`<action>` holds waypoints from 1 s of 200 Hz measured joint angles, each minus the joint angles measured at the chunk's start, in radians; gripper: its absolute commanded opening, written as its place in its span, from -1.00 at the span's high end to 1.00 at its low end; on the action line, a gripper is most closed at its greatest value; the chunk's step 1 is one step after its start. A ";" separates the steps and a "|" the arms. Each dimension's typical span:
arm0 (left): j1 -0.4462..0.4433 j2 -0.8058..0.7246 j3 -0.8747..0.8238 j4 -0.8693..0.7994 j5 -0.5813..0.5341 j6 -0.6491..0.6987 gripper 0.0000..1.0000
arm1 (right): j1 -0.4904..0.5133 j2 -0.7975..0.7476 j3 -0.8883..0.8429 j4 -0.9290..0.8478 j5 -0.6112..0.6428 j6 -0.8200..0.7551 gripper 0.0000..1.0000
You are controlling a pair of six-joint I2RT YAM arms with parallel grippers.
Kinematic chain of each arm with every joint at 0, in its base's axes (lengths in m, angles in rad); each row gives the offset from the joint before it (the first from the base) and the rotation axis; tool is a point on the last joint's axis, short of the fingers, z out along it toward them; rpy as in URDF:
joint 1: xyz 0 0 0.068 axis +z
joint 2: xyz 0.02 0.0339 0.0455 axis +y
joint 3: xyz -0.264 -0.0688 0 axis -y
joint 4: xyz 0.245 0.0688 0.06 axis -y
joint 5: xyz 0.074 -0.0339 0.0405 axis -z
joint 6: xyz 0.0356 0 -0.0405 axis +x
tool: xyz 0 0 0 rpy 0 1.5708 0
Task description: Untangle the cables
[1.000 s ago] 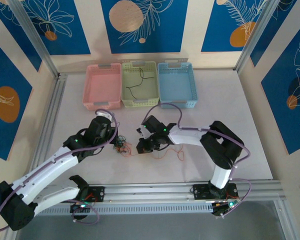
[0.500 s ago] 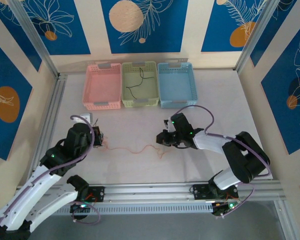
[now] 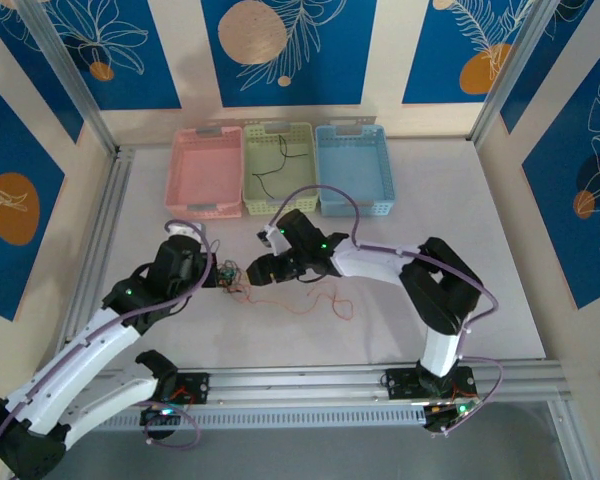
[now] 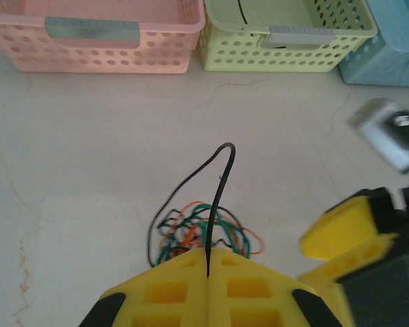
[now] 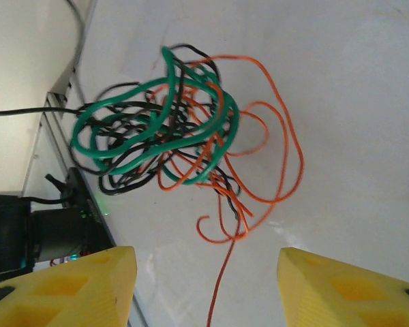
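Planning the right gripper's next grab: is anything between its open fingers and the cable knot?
Nothing visible blocks it. The right gripper is open, the cable knot just ahead in the air; only the knot's own orange strand trails into the gap. The left gripper is shut on a black wire.

The cables (image 3: 234,285) sit between the left gripper (image 3: 221,273) and the right gripper (image 3: 257,268).

The top view looks down from the near side over the whole counter (image 3: 450,220). Both wrist views sit close — left facing the bins (image 4: 109,54), right angled downward — sharing the cables (image 5: 163,122).
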 measured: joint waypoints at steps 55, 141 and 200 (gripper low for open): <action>0.000 0.026 0.000 0.025 0.018 -0.001 1.00 | 0.032 0.092 0.004 -0.065 -0.067 -0.026 -0.13; 0.000 0.031 0.000 0.055 0.027 -0.004 1.00 | 0.053 0.119 0.004 -0.063 -0.154 -0.026 0.32; 0.001 0.051 0.000 0.064 0.027 -0.003 1.00 | 0.060 0.122 0.004 -0.062 -0.168 -0.027 0.81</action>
